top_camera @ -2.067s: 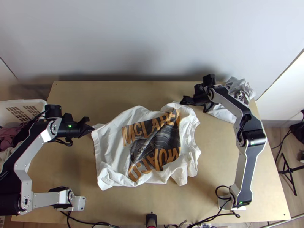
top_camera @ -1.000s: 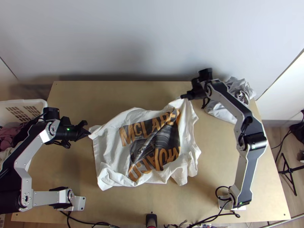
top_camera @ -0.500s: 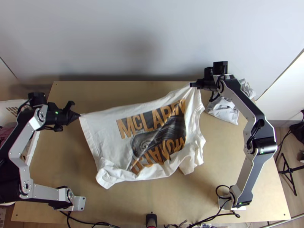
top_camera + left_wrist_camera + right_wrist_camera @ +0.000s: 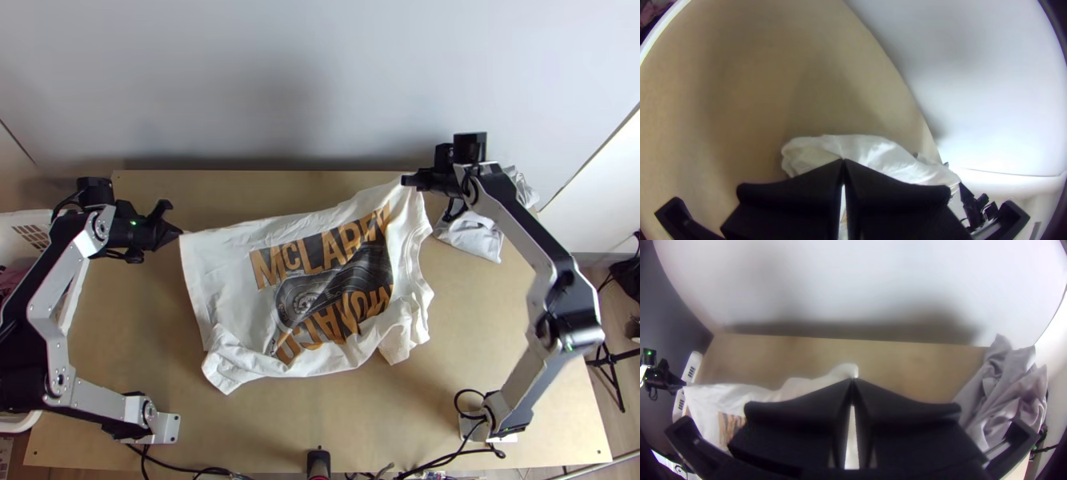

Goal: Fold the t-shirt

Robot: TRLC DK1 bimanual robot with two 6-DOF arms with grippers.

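Over the table, left fingers clenched on a t-shirt corner; right fingers pinching its far edge

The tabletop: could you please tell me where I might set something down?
Bare tabletop lies between the t-shirt and the near edge, the right arm, and the wall. Crowded: far right, by the grey cloth and right pincer; left, by the basket.

The t-shirt sits between basket left and cloth right.
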